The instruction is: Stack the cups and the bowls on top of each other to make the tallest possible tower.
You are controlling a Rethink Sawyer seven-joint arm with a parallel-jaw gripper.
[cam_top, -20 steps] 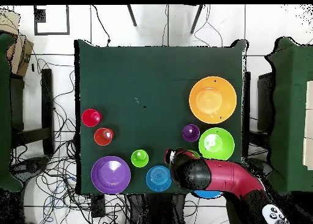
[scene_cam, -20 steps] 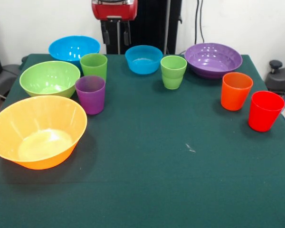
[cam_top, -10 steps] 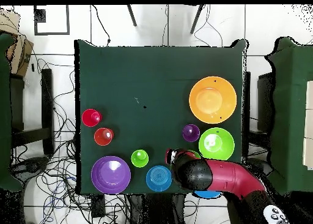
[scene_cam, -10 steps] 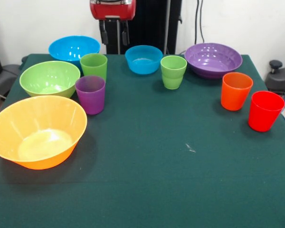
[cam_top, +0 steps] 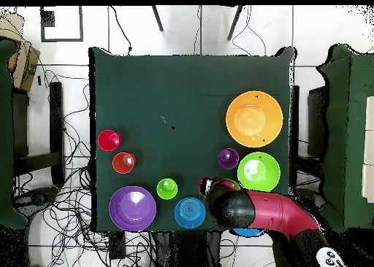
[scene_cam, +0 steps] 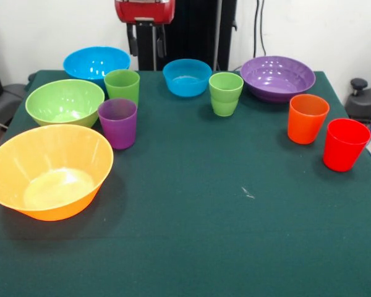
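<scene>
Bowls sit apart, rims up, nothing stacked yet: orange bowl [scene_cam: 49, 172] front corner, likely base since widest; green bowl [scene_cam: 65, 102], blue bowl [scene_cam: 96, 62], purple bowl [scene_cam: 277, 77], small blue bowl [scene_cam: 187, 77] along the back. Cups upright w/ gaps for grasping: purple cup [scene_cam: 117, 122], green cup [scene_cam: 122, 86] under the gripper [scene_cam: 146, 44], fingers apart, empty. Red cup [scene_cam: 345, 144], orange cup [scene_cam: 307, 117] off alone.

Large blue bowl [cam_top: 249, 232] mostly under arm [cam_top: 270, 213], green cup hidden overhead — pincer unreadable
</scene>
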